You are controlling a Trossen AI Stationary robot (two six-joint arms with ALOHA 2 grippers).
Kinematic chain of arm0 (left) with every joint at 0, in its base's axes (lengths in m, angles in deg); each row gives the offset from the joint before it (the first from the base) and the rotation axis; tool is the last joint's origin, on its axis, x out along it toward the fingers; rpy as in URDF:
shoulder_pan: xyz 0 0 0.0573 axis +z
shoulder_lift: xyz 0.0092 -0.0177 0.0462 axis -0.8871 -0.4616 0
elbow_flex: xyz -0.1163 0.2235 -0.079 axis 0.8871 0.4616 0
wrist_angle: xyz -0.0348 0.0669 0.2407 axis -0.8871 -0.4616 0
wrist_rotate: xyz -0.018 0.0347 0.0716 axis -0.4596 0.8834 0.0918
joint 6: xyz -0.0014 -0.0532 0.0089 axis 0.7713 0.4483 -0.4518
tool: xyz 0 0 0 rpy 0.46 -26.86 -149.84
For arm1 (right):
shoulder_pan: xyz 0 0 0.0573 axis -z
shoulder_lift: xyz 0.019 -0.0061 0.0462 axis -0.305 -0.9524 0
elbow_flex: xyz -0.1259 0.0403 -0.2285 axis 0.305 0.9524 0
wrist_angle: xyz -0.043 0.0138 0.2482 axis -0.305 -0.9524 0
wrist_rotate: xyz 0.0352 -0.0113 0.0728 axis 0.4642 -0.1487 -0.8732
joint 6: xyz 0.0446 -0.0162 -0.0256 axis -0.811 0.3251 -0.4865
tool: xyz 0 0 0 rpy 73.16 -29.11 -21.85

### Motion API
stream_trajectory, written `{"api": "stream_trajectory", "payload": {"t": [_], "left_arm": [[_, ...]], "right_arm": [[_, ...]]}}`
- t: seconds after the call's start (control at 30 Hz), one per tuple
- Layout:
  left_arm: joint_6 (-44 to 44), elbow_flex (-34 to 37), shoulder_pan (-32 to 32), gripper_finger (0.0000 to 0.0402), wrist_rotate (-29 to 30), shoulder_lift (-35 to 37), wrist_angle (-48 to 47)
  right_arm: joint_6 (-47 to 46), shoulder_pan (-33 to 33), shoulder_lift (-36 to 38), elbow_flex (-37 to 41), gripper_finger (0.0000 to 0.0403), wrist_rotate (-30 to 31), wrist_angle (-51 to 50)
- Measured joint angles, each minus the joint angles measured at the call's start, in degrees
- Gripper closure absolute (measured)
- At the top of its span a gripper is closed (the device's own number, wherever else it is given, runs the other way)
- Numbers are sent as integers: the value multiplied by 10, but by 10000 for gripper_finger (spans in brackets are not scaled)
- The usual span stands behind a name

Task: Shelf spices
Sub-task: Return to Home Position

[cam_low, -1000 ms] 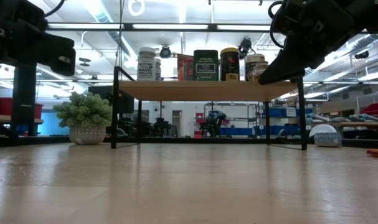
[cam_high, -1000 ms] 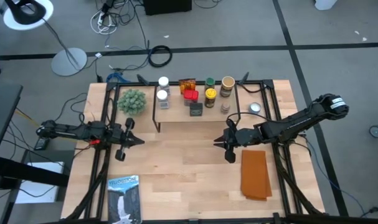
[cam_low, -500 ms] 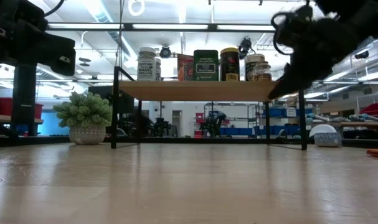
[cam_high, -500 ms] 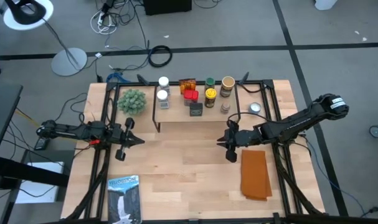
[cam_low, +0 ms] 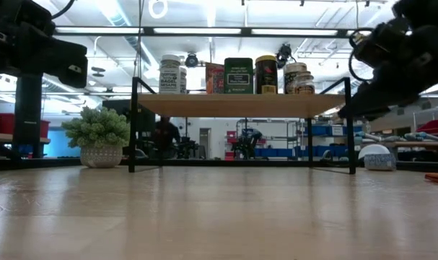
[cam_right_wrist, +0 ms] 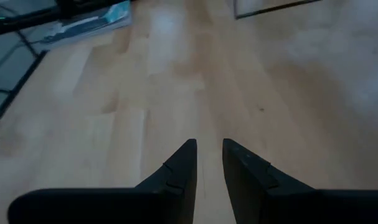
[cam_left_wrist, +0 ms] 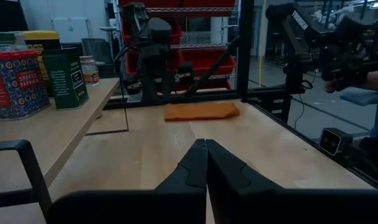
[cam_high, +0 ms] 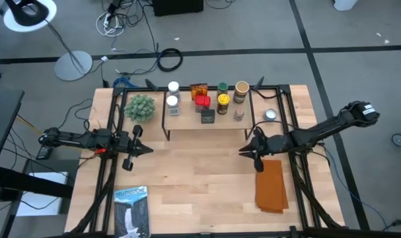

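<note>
The shelf (cam_high: 210,130), a low wooden board on thin black legs, stands at the table's far middle. The spices (cam_high: 207,101) stand in a cluster on its top: jars with white, yellow, green and tan lids, a red box and a dark box. In the low view they line the shelf top (cam_low: 237,75). My right gripper (cam_high: 242,151) hovers over bare table just in front of the shelf's right end, open by a small gap (cam_right_wrist: 208,149) with nothing between its fingers. My left gripper (cam_high: 150,150) waits at the left, level and shut (cam_left_wrist: 206,147).
A potted plant (cam_high: 139,107) stands left of the shelf. A small round silver-topped thing (cam_high: 271,114) sits to the shelf's right. A folded orange cloth (cam_high: 271,185) lies at the near right and a blue-and-white package (cam_high: 132,210) at the near left. Bare table lies between the arms.
My right gripper has drawn back from the shelf's front toward the table's right edge and sunk a little, its small gap unchanged. The spices and shelf have stayed put.
</note>
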Motion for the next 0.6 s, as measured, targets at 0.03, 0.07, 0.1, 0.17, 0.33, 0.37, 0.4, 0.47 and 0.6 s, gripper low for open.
{"api": "stream_trajectory", "payload": {"t": [0.03,0.07,0.1,0.17,0.33,0.37,0.4,0.47,0.6], "left_arm": [[0,0,0,396,0,0,0],[0,0,0,396,0,0,0],[0,0,0,396,0,0,0],[0,0,0,396,0,0,0],[0,0,0,396,0,0,0],[0,0,0,396,0,0,0],[0,0,0,396,0,0,1],[0,0,0,396,0,0,1],[0,0,0,396,0,0,11]], "right_arm": [[4,7,15,10,325,-12,2],[7,14,31,21,325,-25,2],[9,20,45,32,325,-35,2],[9,32,70,50,325,-40,5],[9,43,128,106,325,-41,24],[10,43,138,112,325,-41,21],[6,44,146,111,325,-41,15],[4,46,159,112,325,-41,-16],[-44,54,156,112,325,-44,-108]]}}
